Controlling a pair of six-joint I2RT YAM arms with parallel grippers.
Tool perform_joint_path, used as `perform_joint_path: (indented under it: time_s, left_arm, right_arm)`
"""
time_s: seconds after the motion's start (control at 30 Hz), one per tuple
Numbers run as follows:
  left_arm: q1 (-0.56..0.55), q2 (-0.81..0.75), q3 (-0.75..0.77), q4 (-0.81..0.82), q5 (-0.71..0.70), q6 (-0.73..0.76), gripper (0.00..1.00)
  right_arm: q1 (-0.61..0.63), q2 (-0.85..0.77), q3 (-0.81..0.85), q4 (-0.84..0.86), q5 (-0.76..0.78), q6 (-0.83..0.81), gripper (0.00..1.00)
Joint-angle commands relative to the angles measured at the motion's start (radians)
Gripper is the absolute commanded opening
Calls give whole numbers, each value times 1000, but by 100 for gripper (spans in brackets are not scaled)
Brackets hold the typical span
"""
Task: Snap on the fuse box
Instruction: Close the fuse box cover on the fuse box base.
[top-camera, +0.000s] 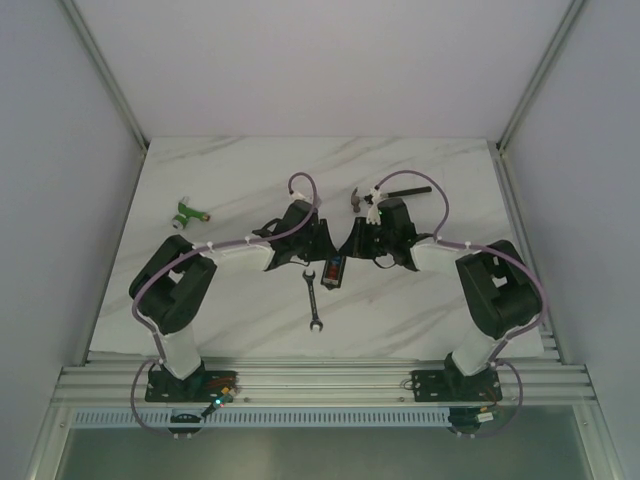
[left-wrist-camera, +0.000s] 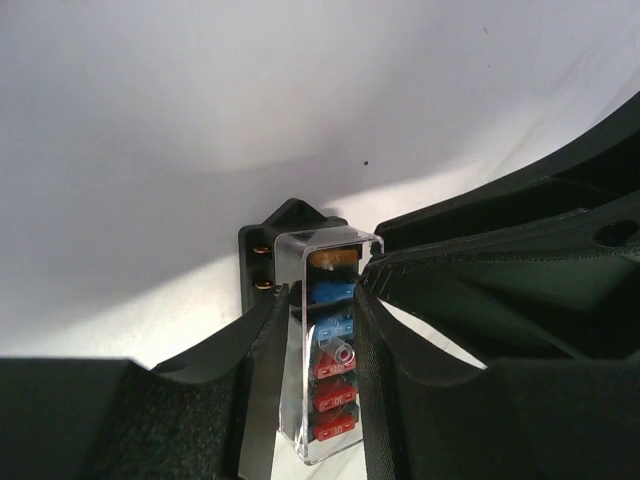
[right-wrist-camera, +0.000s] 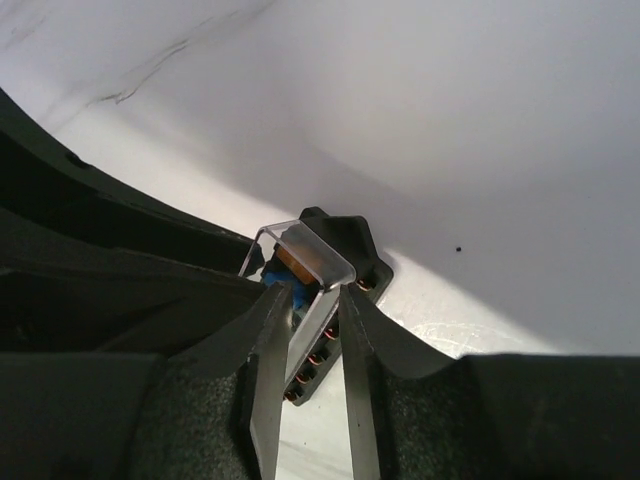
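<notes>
**Op:** Position and grip?

**Log:** The fuse box (top-camera: 333, 268) is lying mid-surface (top-camera: 250, 320), between the two arms and just beside the far end of the wrench (top-camera: 313, 300). You are clamping the clear cover (left-wrist-camera: 330, 245) with the left end effector (left-wrist-camera: 320, 290), its pads pressing on the cover's long sides. The right end effector (right-wrist-camera: 312, 292) is pinching the same cover, coming in from the opposite side. Neither one is standing apart.

**Op:** Is the cover seating?

**Log:** It is sitting over the fuses, but neither wrist view is showing whether the latches are catching. You should be holding it square to the black base and pressing straight down, evenly along its length. A tilt is likely letting one latch catch while the other rides up. Hard squeezing is probably bowing the thin plastic, so you are better off easing the pinch while pushing.

**Op:** Inventory?

**Log:** I am counting:
- one fuse box, one cover and one wrench
- one hammer (top-camera: 405, 189)
- one green-and-white connector (top-camera: 187, 213)
- through the cover, three red fuses (left-wrist-camera: 335, 395), two blue fuses (left-wrist-camera: 333, 310) and one amber fuse (left-wrist-camera: 330, 258) at the far end
</notes>
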Motion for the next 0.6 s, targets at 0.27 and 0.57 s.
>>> perform_joint_path:
  time_s: [0.27,0.57]
  left_arm:
    - [2,47,-99,71,111,-70,38]
    - [-8,-116,-163,145,126,-97,46]
  right_arm:
    - [-11,74,23,-89,0,-40,26]
    - [-14,-88,34,-145,102,-118,56]
